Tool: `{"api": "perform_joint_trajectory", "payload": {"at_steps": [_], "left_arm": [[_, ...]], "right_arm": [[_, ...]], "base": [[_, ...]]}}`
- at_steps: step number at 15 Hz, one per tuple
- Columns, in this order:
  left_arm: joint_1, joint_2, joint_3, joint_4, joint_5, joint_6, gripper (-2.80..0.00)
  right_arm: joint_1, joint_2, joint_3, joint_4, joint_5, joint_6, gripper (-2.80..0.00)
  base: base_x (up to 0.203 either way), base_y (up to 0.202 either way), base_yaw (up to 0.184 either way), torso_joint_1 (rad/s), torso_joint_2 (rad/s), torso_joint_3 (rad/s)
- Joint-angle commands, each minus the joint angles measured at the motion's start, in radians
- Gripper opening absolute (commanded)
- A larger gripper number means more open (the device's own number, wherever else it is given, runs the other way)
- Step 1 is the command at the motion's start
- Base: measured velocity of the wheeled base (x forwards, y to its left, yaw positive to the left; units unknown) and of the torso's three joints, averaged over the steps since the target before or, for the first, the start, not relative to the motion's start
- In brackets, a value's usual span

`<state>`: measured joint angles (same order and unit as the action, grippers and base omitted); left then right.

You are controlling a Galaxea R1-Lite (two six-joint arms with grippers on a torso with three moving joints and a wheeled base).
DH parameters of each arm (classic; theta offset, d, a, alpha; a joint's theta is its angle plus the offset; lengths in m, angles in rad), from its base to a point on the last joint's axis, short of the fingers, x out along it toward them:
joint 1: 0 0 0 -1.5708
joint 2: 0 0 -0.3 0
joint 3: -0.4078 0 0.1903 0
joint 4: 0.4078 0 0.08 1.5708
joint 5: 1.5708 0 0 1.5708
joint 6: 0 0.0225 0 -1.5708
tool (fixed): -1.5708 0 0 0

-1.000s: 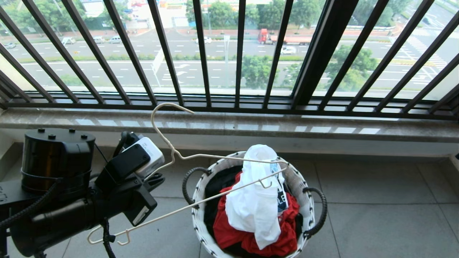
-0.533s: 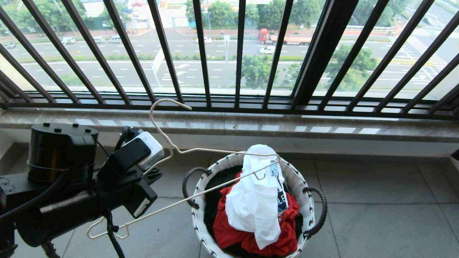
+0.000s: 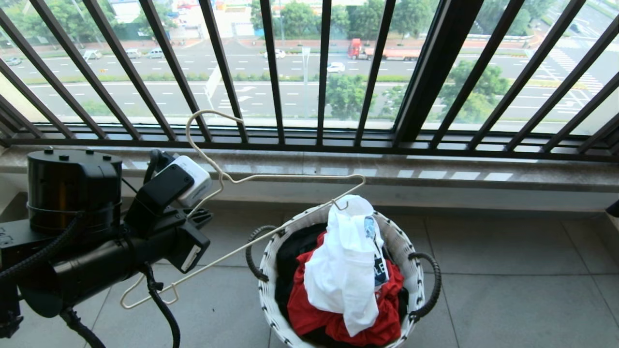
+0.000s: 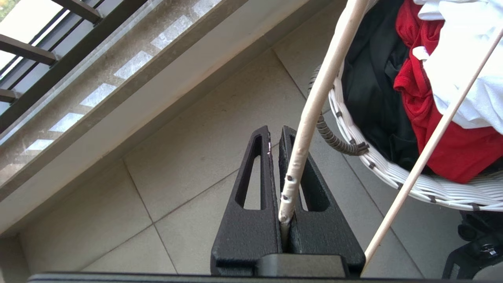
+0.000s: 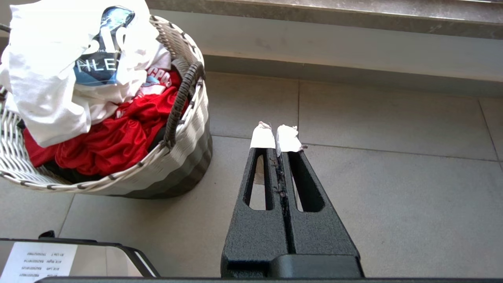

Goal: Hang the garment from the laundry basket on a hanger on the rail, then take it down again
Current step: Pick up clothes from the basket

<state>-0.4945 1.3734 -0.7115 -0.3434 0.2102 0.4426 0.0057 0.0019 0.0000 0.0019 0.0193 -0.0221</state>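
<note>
Left arm: low at the left of the head view, above the floor (image 3: pixel 508 290), reaching toward the sill.
Left hand (image 4: pixel 277 135): closed on the hanger (image 3: pixel 271 178), its two black fingers (image 4: pixel 251 204) pinching the thin wire near the neck, below the hook.
Hanger, lie: tilted; the long hook rises up and back toward the guard (image 3: pixel 271 72), its curl in front of the lower bars.
Hanger, long axis: runs from a notched end low over the floor beside the arm, up and to the right to the other notched end.
Hanger, right end: just above the top of the shirt (image 3: pixel 343 270) at the far rim of the basket (image 3: pixel 271 290); whether it touches the cloth cannot be told.
Sill (image 3: pixel 435 171): grey stone ledge running the full width behind everything, under the black guard of bars; a road with cars and trees shows beyond.
Basket: on the floor tiles right of the left arm, white weave with black loop handles on both sides.
Basket, contents: the white shirt heaped on top, dark blue print facing right; red cloth (image 3: pixel 314 314) under it; black shirt (image 3: pixel 295 251) at the left side.
Shirt, place: in the basket, bunched and standing up above the rim.
Right hand (image 5: pixel 279 135): right of the basket, low over bare tiles, fingers together with nothing between them, white padding on the tips.
</note>
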Motion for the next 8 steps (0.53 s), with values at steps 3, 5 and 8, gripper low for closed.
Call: {"api": "perform_joint_trajectory", "payload": {"at_steps": [3,5,8], "left_arm": [[-0.001,-0.043,-0.014,0.003,0.046,0.006,-2.8],[-0.001,-0.057,-0.009,0.006,0.046,0.008,-2.8],[-0.001,-0.079,0.009,0.009,0.046,0.034,-2.8]], "right_arm": [[0.0,0.0,0.0,0.0,0.001,-0.001,-2.8],[0.0,0.0,0.0,0.0,0.001,-0.001,-2.8],[0.0,0.0,-0.027,0.004,0.002,-0.004,-2.8]], "base": [[0.0,0.0,0.0,0.0,0.0,0.0],[0.0,0.0,0.0,0.0,0.0,0.0],[0.0,0.0,0.0,0.0,0.0,0.0]]}}
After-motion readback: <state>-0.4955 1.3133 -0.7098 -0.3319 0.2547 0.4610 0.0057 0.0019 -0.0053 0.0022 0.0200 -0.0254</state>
